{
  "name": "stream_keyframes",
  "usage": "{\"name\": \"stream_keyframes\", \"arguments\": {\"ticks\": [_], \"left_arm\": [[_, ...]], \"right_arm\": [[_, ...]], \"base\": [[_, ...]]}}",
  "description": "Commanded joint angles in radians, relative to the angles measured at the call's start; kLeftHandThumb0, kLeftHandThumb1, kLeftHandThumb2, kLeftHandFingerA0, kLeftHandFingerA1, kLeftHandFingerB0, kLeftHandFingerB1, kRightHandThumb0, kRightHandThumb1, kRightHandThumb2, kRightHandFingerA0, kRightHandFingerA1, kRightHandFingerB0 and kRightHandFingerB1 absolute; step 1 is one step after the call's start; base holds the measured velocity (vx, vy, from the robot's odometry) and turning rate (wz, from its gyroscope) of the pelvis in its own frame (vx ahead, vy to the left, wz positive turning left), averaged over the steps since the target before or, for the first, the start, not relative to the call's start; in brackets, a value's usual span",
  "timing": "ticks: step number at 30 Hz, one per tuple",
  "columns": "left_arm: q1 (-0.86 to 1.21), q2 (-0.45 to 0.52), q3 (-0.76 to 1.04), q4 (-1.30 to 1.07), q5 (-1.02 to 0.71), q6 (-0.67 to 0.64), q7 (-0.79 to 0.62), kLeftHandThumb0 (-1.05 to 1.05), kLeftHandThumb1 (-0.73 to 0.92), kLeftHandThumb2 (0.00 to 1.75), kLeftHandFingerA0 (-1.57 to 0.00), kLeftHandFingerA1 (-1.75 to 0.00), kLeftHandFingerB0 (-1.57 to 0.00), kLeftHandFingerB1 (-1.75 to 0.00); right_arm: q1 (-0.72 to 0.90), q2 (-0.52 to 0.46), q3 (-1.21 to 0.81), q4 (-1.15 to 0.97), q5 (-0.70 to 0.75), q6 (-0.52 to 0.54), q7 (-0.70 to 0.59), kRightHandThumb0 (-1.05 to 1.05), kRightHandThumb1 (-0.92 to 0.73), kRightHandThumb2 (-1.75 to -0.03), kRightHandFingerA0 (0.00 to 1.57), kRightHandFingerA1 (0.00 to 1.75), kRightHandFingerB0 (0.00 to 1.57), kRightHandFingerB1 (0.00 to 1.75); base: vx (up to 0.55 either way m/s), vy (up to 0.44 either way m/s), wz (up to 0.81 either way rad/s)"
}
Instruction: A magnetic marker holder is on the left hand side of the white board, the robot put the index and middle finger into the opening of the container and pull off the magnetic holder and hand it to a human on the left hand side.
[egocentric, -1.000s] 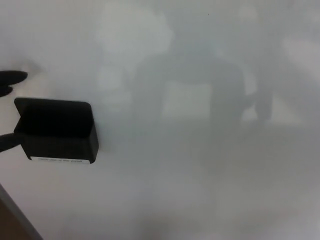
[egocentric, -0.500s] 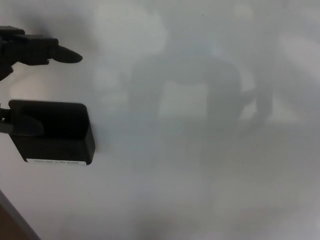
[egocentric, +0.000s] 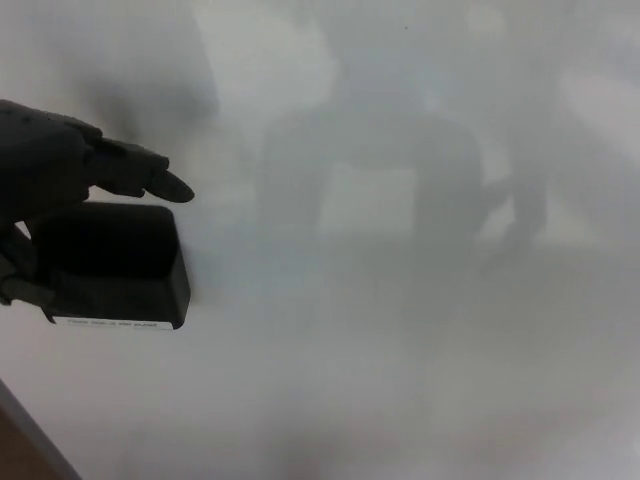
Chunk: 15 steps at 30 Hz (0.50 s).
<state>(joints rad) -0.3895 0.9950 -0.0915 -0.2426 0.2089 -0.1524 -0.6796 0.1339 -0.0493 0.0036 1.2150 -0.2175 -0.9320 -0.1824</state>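
Black holder (egocentric: 115, 265) beneath left robot hand (egocentric: 60, 175)

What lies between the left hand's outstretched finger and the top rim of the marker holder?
Nothing: in the head view the left hand hangs just above the marker holder, only a sliver of whiteboard showing between.

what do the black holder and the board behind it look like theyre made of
Holder: looks like matte black plastic, going by its dull even surface, rounded moulded corners and thin walls; a white label strip runs along its lower front edge.

Board: a smooth, glossy white surface, likely coated steel or similar, since it shows soft blurred reflections.

Left robot hand: dark and matte, probably plastic or rubber; the picture is too dim to tell.
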Motion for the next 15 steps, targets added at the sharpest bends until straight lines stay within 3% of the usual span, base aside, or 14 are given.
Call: {"name": "stream_keyframes", "arguments": {"ticks": [1,15], "left_arm": [[-0.108,0.048,-0.080,0.079,0.042,0.134,-0.202,-0.84,0.57,0.58,-0.31,-0.32,-0.29,-0.30],[-0.223,0.038,-0.121,0.194,0.057,0.181,-0.280,-0.83,0.55,0.58,-0.26,-0.31,-0.23,-0.28]], "right_arm": [[-0.001,-0.020,0.001,0.005,0.000,-0.023,-0.013,-0.54,-0.77,-0.64,0.64,0.44,0.49,0.36],[0.000,-0.024,0.005,0.007,-0.004,-0.028,-0.020,-0.54,-0.76,-0.64,0.64,0.44,0.49,0.36]], "base": [[0.00,0.000,0.00],[0.00,0.000,0.00]]}}
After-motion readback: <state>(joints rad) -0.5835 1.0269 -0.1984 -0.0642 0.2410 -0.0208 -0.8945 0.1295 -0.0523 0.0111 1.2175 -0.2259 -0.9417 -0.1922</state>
